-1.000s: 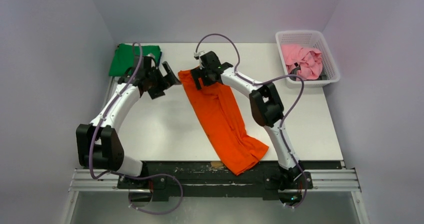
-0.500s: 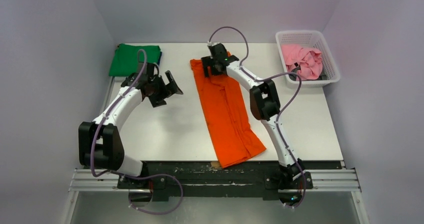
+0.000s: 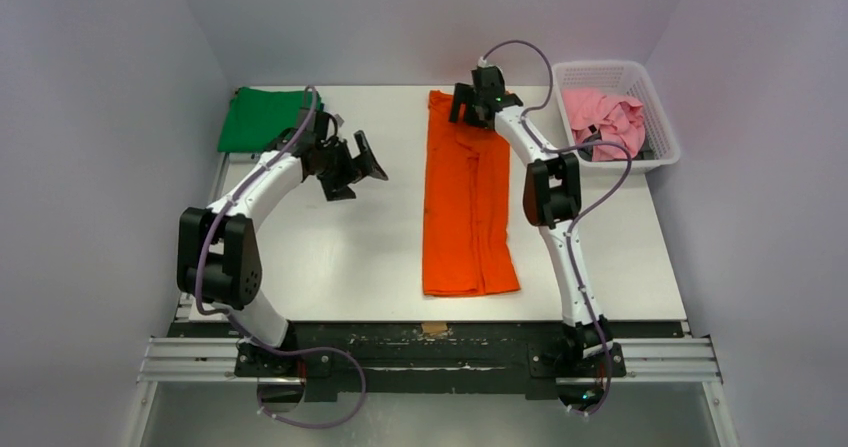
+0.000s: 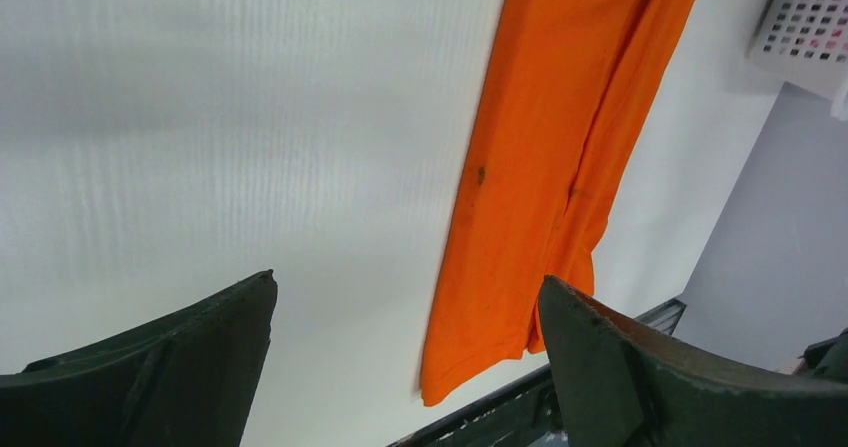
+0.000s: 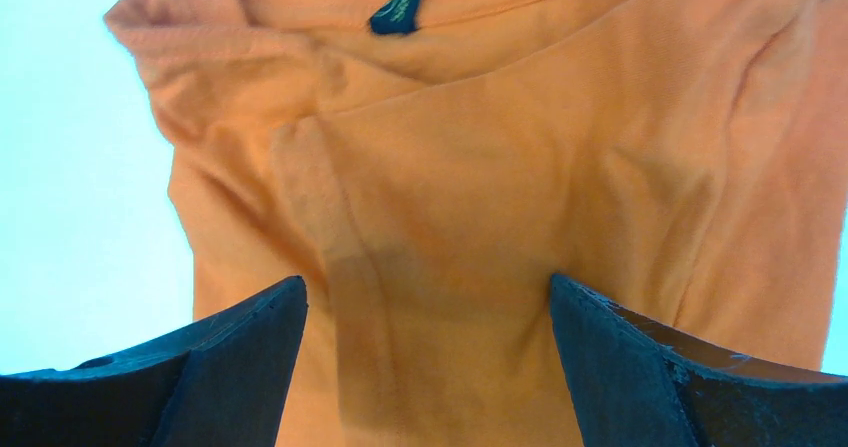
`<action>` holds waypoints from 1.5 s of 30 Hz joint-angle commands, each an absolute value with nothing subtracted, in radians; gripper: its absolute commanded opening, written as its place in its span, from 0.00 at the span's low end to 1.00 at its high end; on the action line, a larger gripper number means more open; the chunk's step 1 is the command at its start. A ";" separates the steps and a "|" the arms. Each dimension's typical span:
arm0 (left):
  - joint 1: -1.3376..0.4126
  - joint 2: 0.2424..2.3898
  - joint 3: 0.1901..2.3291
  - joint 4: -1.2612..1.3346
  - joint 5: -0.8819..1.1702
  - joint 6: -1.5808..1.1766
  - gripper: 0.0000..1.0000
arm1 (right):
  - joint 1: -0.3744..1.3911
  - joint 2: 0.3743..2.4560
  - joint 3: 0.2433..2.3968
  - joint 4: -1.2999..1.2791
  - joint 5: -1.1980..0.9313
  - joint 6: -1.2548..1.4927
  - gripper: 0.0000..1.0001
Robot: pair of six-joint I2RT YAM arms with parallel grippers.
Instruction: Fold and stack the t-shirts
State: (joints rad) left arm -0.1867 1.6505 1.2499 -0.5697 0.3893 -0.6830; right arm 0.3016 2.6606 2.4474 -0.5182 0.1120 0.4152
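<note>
The orange t-shirt [image 3: 467, 207] lies as a long narrow strip folded lengthwise down the table's middle, collar at the far end, hem near the front edge. My right gripper [image 3: 468, 109] presses on its collar end, jaws wide open, with orange fabric [image 5: 480, 167] flat beneath it and between the fingertips [image 5: 260, 317]. My left gripper [image 3: 358, 175] is open and empty above bare table left of the orange shirt [image 4: 540, 167]. A folded green t-shirt [image 3: 265, 117] lies at the far left corner. A pink t-shirt [image 3: 605, 122] is crumpled in the basket. Dark cloth shows partly under the pink shirt.
The white lattice basket [image 3: 660, 117] stands at the far right corner and shows in the left wrist view [image 4: 810, 22]. Grey walls close in on three sides. The black rail [image 3: 430, 352] runs along the table's near edge.
My right gripper moved far and right with the collar end, pulling the slanted orange shirt straight and fully onto the table. My left gripper moved a little to the right.
</note>
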 commanded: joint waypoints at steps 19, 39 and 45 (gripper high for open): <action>-0.759 1.441 0.802 -0.399 0.312 -0.844 0.88 | 0.364 1.181 0.835 -0.479 -0.003 0.551 0.81; -0.864 1.665 0.797 -0.277 0.242 -0.957 0.29 | 0.363 0.993 0.426 -0.472 -0.138 0.617 0.33; -0.874 1.673 0.787 -0.284 0.225 -0.975 0.00 | 0.364 0.948 0.398 -0.520 -0.210 0.620 0.02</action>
State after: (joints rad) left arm -0.8612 1.6428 0.8059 -0.2459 0.2989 -0.9741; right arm 0.3618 0.9787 0.4133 -0.4877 -0.1360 0.6106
